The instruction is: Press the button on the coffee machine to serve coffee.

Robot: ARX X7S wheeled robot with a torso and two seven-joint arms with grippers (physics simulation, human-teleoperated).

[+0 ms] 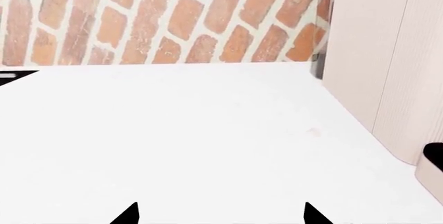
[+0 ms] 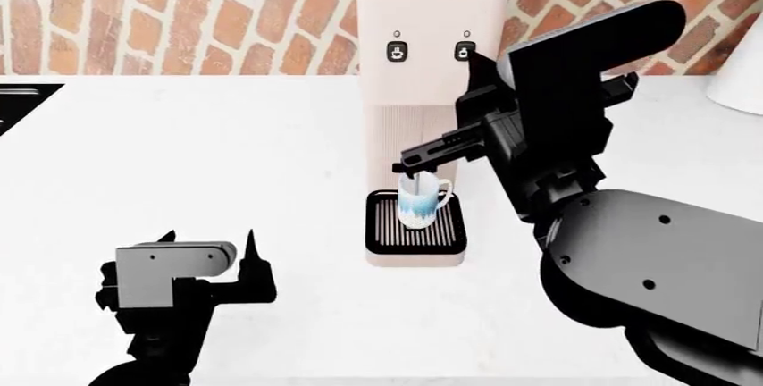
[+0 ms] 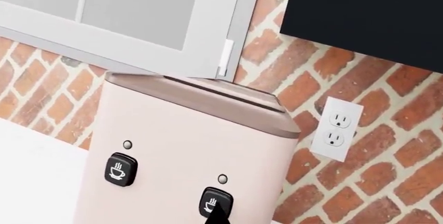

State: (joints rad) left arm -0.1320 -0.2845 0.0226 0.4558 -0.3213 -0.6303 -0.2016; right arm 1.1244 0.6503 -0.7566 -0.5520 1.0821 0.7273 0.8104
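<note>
The pale pinkish-beige coffee machine (image 2: pixel 423 91) stands at the back of the white counter. It has two black cup-icon buttons on its head, the left button (image 2: pixel 398 52) and the right button (image 2: pixel 464 50). A white and blue mug (image 2: pixel 420 200) sits on its black slotted drip tray (image 2: pixel 448 230). My right gripper (image 2: pixel 469 62) is raised at the machine's head. In the right wrist view its single black tip (image 3: pixel 217 214) touches the right button (image 3: pixel 216 201), with the fingers together. My left gripper (image 2: pixel 209 239) is open and empty, low over the counter at the front left; the machine's side (image 1: pixel 387 68) shows in its wrist view.
A white rounded object (image 2: pixel 739 73) is at the right edge of the counter. A black cooktop corner (image 2: pixel 18 100) is at the far left. A brick wall runs behind, with a wall outlet (image 3: pixel 335 130) and a cabinet door (image 3: pixel 138 11) above the machine.
</note>
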